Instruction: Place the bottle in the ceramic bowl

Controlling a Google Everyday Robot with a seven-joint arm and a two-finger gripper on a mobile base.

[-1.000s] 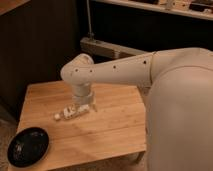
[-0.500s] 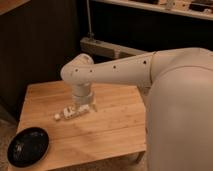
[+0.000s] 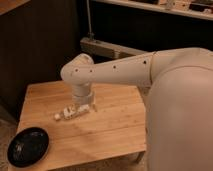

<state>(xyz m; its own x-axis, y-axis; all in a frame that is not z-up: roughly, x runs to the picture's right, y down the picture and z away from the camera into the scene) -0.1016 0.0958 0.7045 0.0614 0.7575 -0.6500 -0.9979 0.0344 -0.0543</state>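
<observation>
The small clear bottle (image 3: 69, 113) with a white cap lies on its side on the wooden table (image 3: 110, 125), cap pointing left. My gripper (image 3: 83, 107) is right at the bottle's right end, under the white wrist; it hides that end of the bottle. The black ceramic bowl (image 3: 28, 146) sits at the table's front left corner, well left of and nearer than the bottle.
My white arm (image 3: 130, 70) reaches in from the right and its large body (image 3: 180, 120) covers the table's right side. A dark wall and a grey shelf ledge (image 3: 107, 49) stand behind the table.
</observation>
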